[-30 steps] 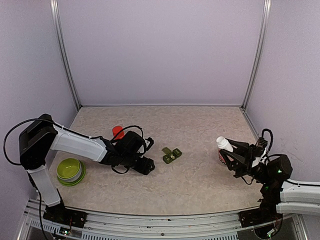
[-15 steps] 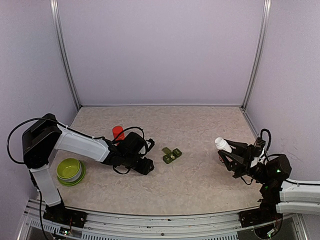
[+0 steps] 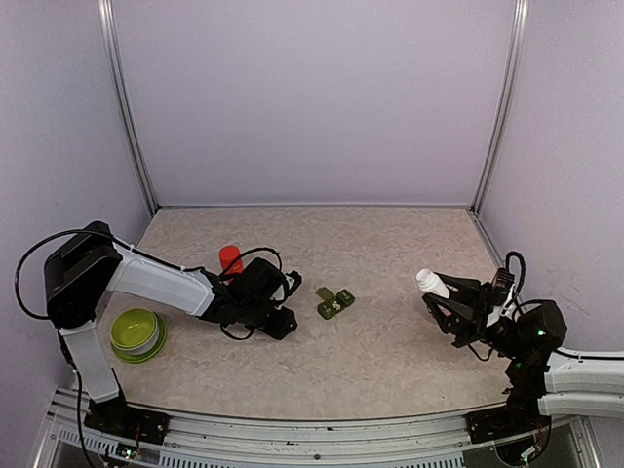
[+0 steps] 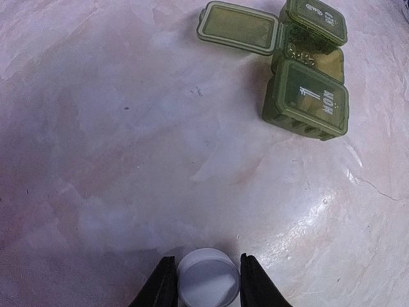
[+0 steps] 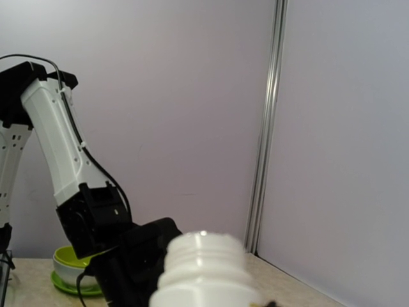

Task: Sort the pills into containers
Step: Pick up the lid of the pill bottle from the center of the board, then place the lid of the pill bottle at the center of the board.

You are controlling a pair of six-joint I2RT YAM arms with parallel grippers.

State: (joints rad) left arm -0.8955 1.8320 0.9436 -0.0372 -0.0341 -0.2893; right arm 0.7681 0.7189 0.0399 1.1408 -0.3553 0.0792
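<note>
The containers (image 3: 334, 301) are a dark green strip of three small compartments in the middle of the table. In the left wrist view the containers (image 4: 307, 96) have one lid (image 4: 238, 27) swung open and two lids down. My left gripper (image 3: 281, 322) is low on the table to their left. Its jaws are closed against a round white cap (image 4: 206, 281). My right gripper (image 3: 450, 304) holds an uncapped white bottle (image 3: 429, 283) above the table at the right, neck tilted up and left. The bottle's threaded neck (image 5: 204, 256) shows at the bottom of the right wrist view. Small pills show in the open compartment.
A red cylindrical bottle (image 3: 230, 258) stands just behind the left arm. A lime-green bowl (image 3: 136, 332) sits near the left front edge. Lilac walls with metal corner posts enclose the table on three sides.
My left gripper's jaws have closed in from wide apart onto the white cap. The right gripper with the bottle has drifted slightly left.
</note>
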